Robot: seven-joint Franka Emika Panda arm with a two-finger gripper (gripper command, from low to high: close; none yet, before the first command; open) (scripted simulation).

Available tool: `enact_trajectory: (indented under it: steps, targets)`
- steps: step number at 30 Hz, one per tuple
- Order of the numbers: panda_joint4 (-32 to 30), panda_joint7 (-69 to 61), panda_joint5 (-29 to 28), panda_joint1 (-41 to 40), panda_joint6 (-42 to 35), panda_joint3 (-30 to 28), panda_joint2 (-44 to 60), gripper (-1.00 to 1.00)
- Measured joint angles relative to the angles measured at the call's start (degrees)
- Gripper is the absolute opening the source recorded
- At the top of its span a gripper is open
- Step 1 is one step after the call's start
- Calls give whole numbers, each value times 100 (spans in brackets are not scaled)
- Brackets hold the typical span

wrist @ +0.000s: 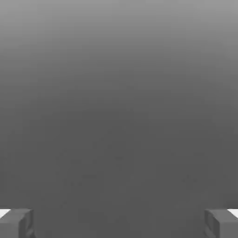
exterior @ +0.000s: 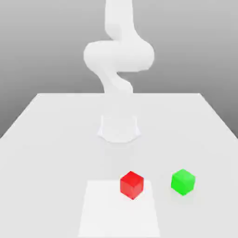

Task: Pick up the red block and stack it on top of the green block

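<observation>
So the red block [exterior: 132, 185] is sitting on a pale square on the desk [exterior: 56, 162], green block [exterior: 183, 181] nearby toward the exterior view's right, while the hand view has the fingers [wrist: 15, 223] spread wide with just grey between them.

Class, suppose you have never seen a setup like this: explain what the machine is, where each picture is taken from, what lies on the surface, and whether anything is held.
The machine is a simulated robot arm, white and jointed, ending in a two-finger gripper. The exterior view comes from a camera off the arm and shows the arm rising from a pale tabletop. The hand view comes from a camera on the hand; the two fingertips stand wide apart there, with nothing between them, so nothing is held. On the tabletop, a red block sits on a lighter patch; a green block sits apart from it, toward the exterior view's right.
</observation>
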Motion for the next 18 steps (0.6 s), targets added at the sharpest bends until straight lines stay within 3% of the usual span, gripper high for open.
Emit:
enact_trajectory:
  steps: [18]
  targets:
    - [-2866, 3924, 144, -684, 2712, 1271, 3824, 0]
